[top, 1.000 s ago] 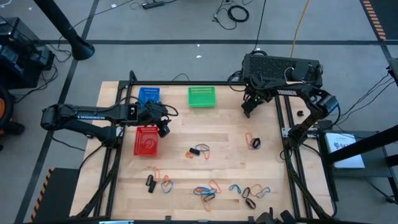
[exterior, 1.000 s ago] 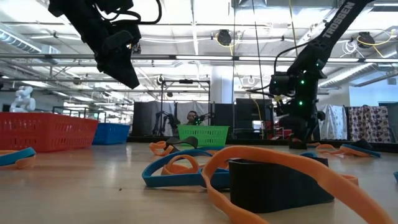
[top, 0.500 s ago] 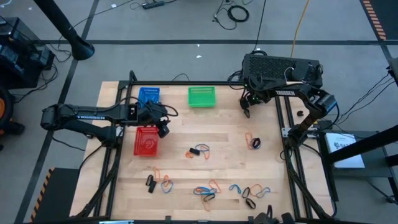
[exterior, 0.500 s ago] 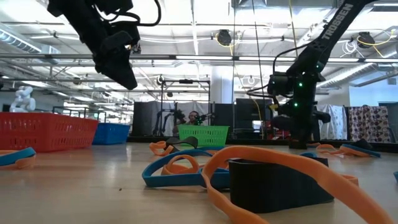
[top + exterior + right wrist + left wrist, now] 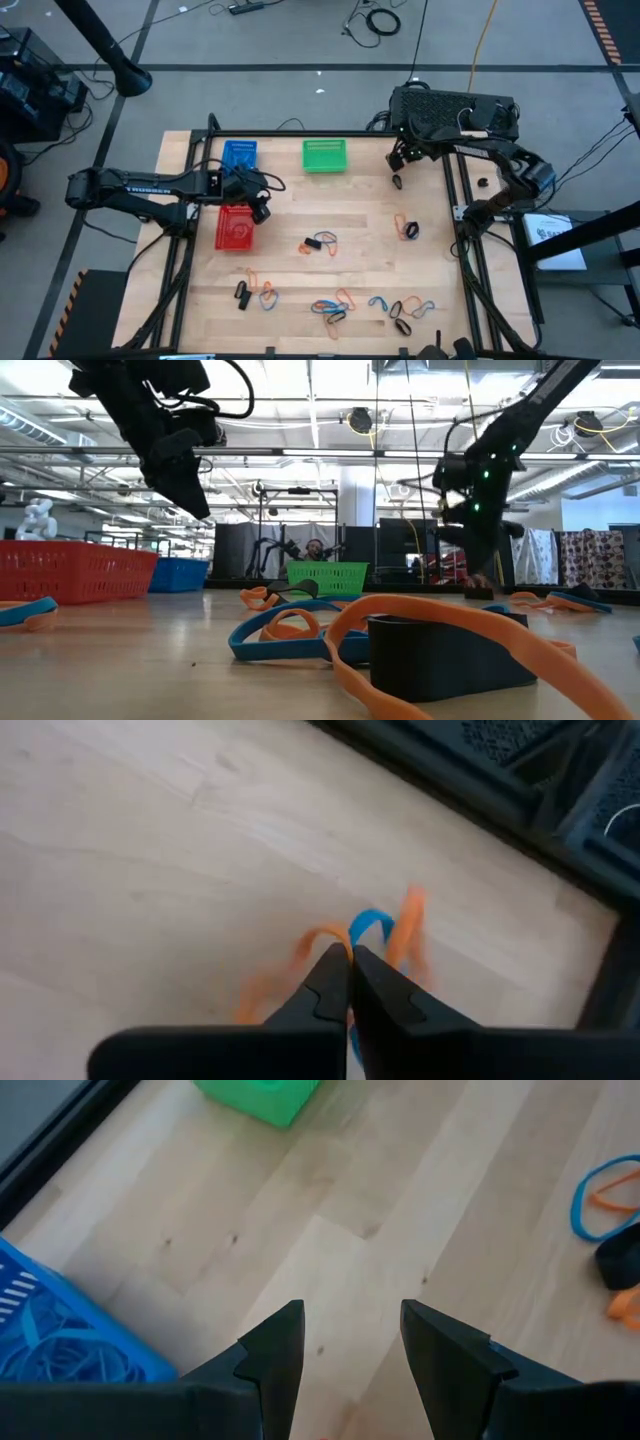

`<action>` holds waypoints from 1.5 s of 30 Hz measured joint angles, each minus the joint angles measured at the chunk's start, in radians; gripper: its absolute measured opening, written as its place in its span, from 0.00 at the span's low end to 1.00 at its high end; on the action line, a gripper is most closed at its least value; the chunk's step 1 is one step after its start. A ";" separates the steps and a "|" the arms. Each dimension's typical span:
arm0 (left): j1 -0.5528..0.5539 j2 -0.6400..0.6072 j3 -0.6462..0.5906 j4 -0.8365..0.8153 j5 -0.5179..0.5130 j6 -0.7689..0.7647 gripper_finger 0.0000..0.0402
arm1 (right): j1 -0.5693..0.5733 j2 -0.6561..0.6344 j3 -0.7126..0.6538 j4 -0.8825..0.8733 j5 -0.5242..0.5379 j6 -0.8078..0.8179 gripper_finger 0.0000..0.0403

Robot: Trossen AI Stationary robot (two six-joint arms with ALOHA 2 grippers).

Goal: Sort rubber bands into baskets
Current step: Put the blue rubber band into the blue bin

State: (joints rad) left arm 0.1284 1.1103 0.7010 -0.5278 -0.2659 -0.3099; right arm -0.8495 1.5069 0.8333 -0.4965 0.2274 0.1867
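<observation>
With its jaws pinched shut, right gripper (image 5: 350, 965) hangs upper right, holding blue and orange bands | left gripper (image 5: 350, 1342) gapes empty between blue basket (image 5: 239, 154) and red basket (image 5: 235, 226), likely a drop spot.

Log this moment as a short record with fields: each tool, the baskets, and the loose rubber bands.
left tool: open, empty, above the table between the blue basket and the red basket
right tool: shut; blue and orange rubber bands held in its tips
blue basket contents: blue bands
green basket: far edge of the table, contents not visible
loose bands: blue, orange and black, scattered on the wooden table, mostly along the near side
</observation>
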 joint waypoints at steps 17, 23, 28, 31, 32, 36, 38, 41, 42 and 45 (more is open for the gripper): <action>-0.048 0.000 0.000 0.050 0.026 -0.026 0.44 | 0.080 -0.212 0.000 -0.193 -0.007 0.092 0.01; -0.066 0.000 0.000 0.059 0.024 -0.026 0.44 | 0.104 -0.212 -0.052 -0.149 -0.024 0.119 0.11; -0.066 0.000 0.000 0.082 0.020 -0.026 0.44 | 0.100 -0.196 -0.092 -0.146 0.034 0.137 0.27; -0.066 0.000 0.000 0.087 0.020 -0.025 0.44 | 0.084 -0.181 -0.119 -0.123 0.035 0.148 0.35; -0.066 0.000 0.000 0.088 0.019 -0.025 0.44 | 0.080 -0.175 -0.125 -0.115 0.035 0.159 0.38; -0.066 0.000 0.000 0.097 0.019 -0.021 0.44 | 0.070 -0.153 -0.137 -0.058 0.036 0.155 0.46; -0.066 0.000 0.000 0.103 0.019 -0.021 0.44 | 0.070 -0.149 -0.137 -0.043 0.034 0.145 0.48; -0.066 0.004 0.000 0.102 0.019 -0.021 0.44 | 0.076 -0.150 -0.137 -0.068 0.025 0.126 0.50; -0.066 0.007 0.000 0.101 0.019 -0.021 0.44 | 0.078 -0.151 -0.137 -0.093 0.014 0.119 0.50; -0.066 0.020 0.000 0.103 0.018 -0.021 0.44 | 0.079 -0.152 -0.137 -0.176 0.006 0.119 0.49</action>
State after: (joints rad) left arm 0.0628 1.1307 0.7010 -0.4248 -0.2474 -0.3310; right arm -0.7704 1.3553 0.6964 -0.6723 0.2337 0.3057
